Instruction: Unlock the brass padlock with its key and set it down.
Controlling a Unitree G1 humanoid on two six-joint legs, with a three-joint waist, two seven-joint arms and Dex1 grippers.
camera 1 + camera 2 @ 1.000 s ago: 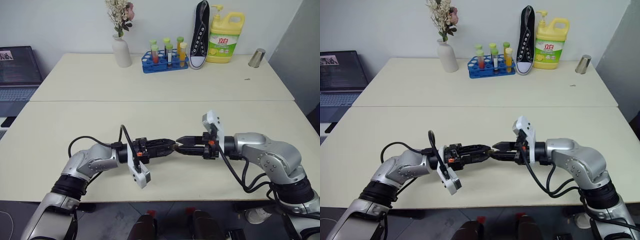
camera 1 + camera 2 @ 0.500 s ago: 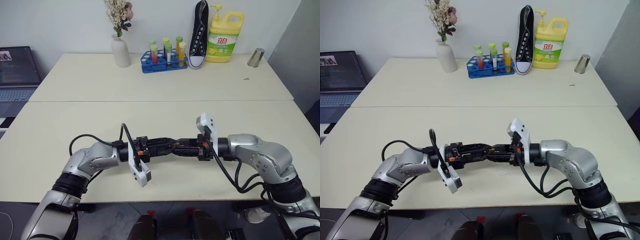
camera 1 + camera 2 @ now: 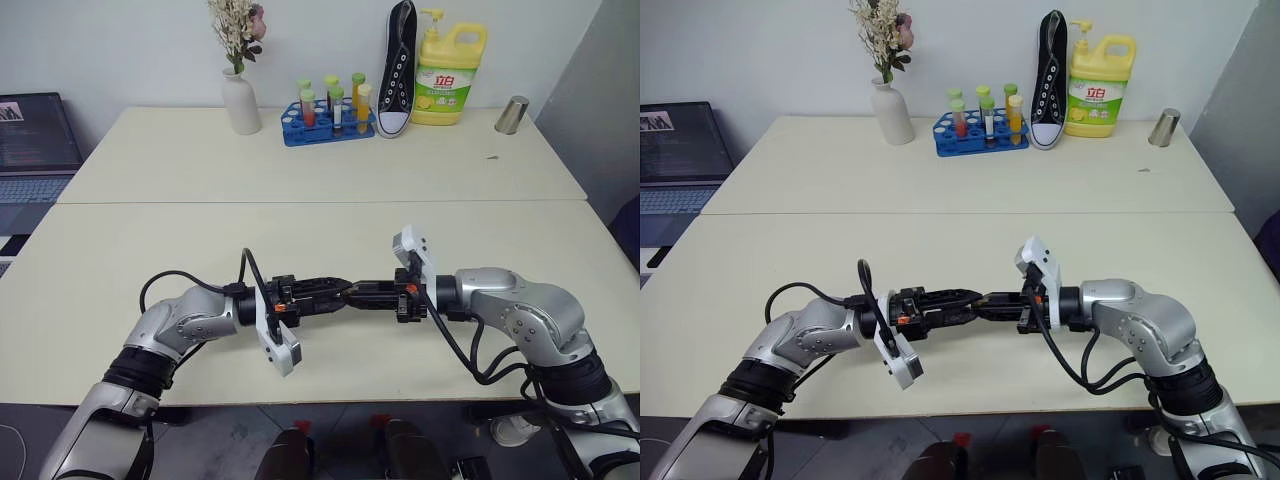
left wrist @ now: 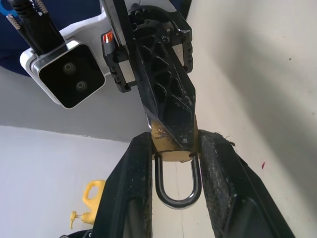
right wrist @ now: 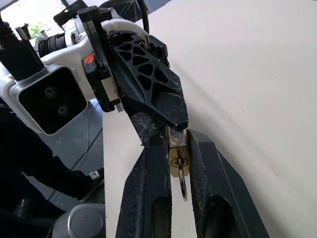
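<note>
The brass padlock (image 4: 171, 148) is pinched between the fingers (image 4: 131, 193) of the left gripper (image 3: 343, 293), lower centre of the left eye frame, above the near table (image 3: 120, 260). It is held level with the shackle (image 4: 177, 186) pointing back toward the wrist, so the keyhole end is presented to the opposite arm. The right gripper (image 3: 357, 294) is brought tip to tip against it, narrowed onto the lock's body around the key (image 5: 182, 178), which is seated in the keyway on the lock's brass face. The shackle is seen as a closed loop, so the lock is judged not yet open. Both arms are kept off the tabletop, probably to leave room for the handover. A handover of the lock to the right gripper is judged the step in hand.
</note>
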